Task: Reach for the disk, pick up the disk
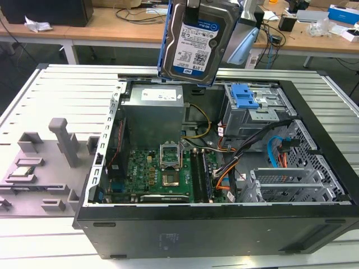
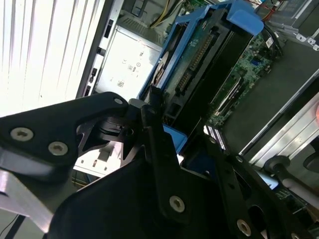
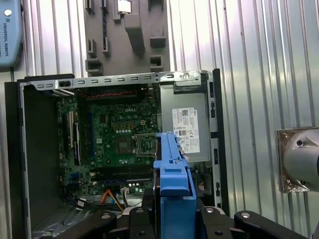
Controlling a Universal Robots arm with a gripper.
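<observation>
The disk [image 1: 193, 39] is cut off by the exterior view's upper edge.

Open computer case [image 1: 213, 235] lying on its side at the middle of the slatted metal table [image 1: 61, 95]. Inside are a green motherboard [image 1: 162, 174], a grey power supply [image 1: 154, 112] with a white sticker, a blue latch bracket [image 1: 244, 96] atop the drive cage [image 1: 255, 115], and a cable bundle [image 1: 252, 141]. Grey fixture plate [image 1: 45, 168] lies near the table's edge on the exterior view's left.

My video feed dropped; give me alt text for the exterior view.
The hard disk, label facing the camera, hangs clear above the open computer case. A grey parts fixture lies at the exterior view's left.
</observation>
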